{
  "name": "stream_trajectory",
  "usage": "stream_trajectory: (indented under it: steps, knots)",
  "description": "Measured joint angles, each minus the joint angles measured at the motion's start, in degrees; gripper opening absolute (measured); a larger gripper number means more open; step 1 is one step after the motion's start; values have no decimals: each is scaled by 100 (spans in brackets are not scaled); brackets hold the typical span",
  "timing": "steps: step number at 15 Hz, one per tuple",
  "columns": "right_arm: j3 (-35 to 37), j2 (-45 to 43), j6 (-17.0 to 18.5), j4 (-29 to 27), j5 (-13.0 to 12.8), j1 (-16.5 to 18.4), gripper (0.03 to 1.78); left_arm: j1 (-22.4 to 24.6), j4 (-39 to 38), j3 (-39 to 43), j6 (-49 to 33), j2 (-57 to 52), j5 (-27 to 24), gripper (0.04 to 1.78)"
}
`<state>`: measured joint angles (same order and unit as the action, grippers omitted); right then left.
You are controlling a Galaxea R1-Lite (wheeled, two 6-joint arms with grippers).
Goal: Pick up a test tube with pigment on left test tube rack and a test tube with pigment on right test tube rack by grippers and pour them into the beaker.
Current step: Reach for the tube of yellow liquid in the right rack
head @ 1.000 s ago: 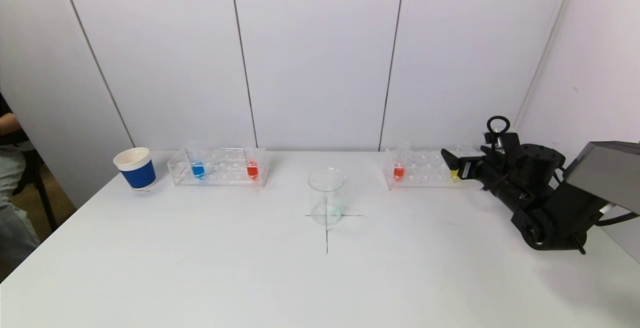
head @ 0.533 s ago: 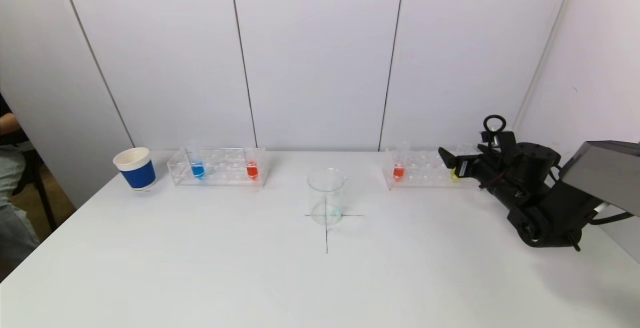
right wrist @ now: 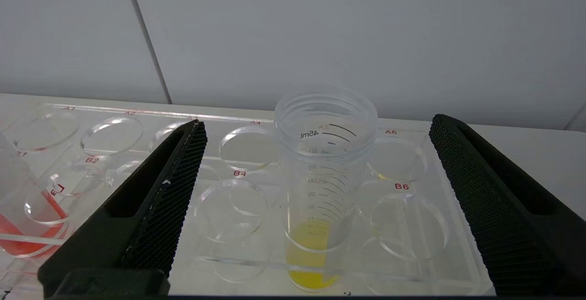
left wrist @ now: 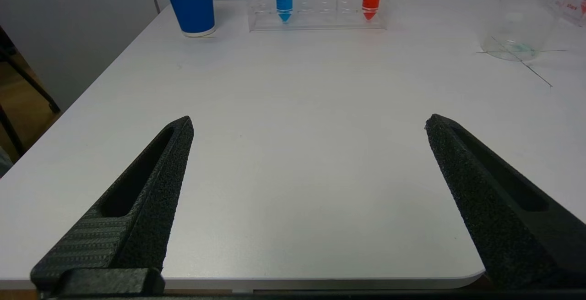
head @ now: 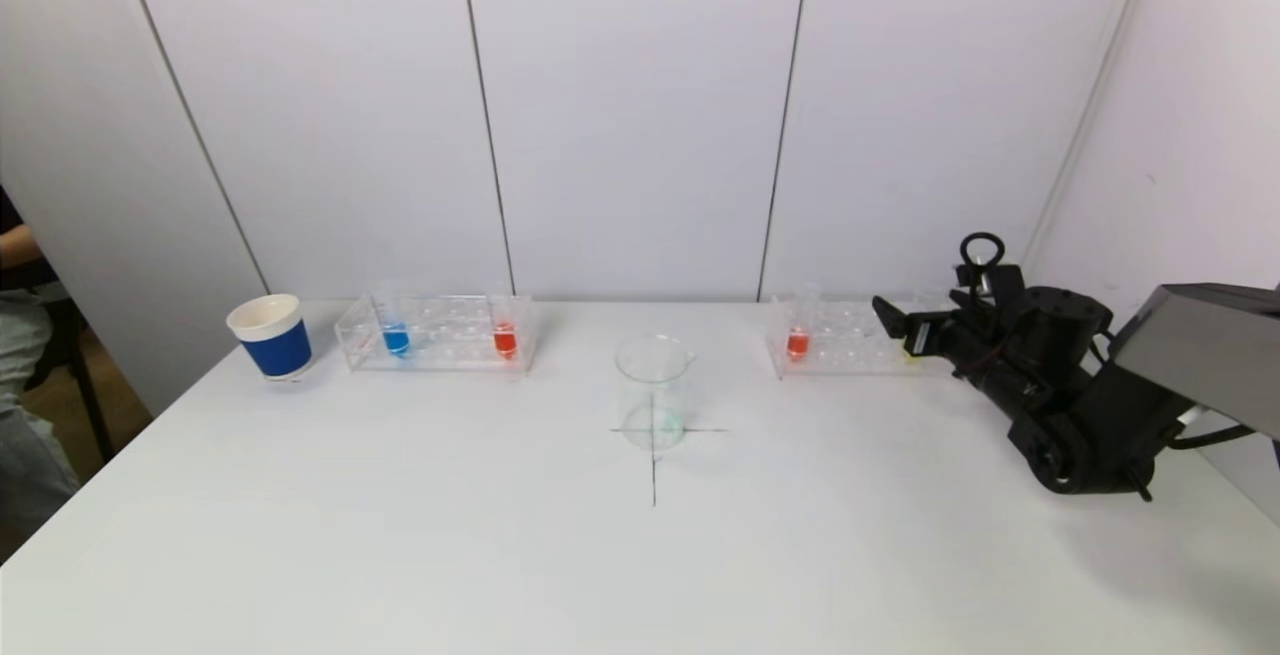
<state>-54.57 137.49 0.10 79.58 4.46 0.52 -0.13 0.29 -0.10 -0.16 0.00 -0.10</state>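
Observation:
The left rack (head: 440, 347) holds a blue-pigment tube (head: 396, 337) and a red-pigment tube (head: 505, 338). The glass beaker (head: 653, 393) stands mid-table on a cross mark. The right rack (head: 845, 345) holds a red-pigment tube (head: 797, 340) and a yellow-pigment tube (right wrist: 320, 190). My right gripper (right wrist: 318, 123) is open, its fingers on either side of the yellow tube and apart from it; it shows at the rack's right end in the head view (head: 898, 327). My left gripper (left wrist: 309, 120) is open and empty over the table's near edge, far from the left rack (left wrist: 316, 18).
A blue and white paper cup (head: 270, 335) stands left of the left rack. A white panel wall runs close behind both racks. The right arm's body (head: 1080, 405) lies over the table's right side. A person's leg shows at the far left.
My right gripper has barely moved at the right rack, and still partly hides the yellow tube in the head view. Nothing else has moved.

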Motion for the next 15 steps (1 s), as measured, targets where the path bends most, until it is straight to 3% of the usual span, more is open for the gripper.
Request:
stream_trajectory:
  steps: [15]
  knots:
    - [-102, 69, 17, -95, -2, 10, 177, 2, -2, 0, 0, 0, 0, 177]
